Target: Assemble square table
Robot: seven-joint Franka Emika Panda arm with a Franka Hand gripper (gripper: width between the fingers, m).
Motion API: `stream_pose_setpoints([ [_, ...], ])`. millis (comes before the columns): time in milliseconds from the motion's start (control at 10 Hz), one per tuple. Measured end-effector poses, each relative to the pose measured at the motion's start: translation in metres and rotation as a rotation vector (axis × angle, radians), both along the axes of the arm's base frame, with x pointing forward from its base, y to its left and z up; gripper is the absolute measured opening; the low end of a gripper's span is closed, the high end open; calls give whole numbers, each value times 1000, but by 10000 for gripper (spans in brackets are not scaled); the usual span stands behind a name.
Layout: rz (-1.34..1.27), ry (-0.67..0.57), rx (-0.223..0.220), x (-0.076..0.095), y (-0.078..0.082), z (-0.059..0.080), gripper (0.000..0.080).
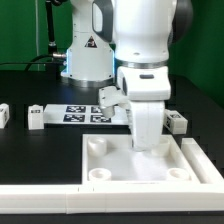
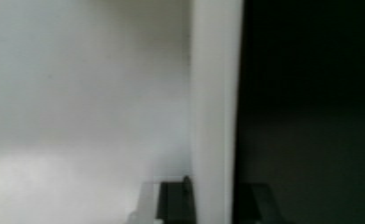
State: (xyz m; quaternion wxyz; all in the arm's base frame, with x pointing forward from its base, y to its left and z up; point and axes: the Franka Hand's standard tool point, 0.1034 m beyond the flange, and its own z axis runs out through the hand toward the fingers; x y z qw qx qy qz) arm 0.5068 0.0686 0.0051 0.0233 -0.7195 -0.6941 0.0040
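Worktop (image 1: 30, 85) black, green backdrop behind. Gripper (image 1: 147, 142) is low over the slab (image 1: 120, 165), with the far rim (image 2: 214, 100) directly beneath it. In the wrist view the rim runs between the fingers (image 2: 172, 203). Jaws narrow, but blur hides whether they pinch. Legs (image 1: 176, 122) lie loose, one just beside the gripper.

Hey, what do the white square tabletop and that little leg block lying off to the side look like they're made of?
The tabletop looks like white moulded plastic with a smooth, mostly matte finish, going by its even colour, rounded raised rim and clean round sockets. The leg block is probably the same white plastic, with a similar flat colour and crisp edges, but it is too small here to be sure.
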Motion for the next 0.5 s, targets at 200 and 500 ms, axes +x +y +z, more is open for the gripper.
stream_pose_setpoints([
  [200, -15, 11, -3, 0, 10, 0, 55],
  [500, -17, 9, -2, 0, 9, 0, 56],
])
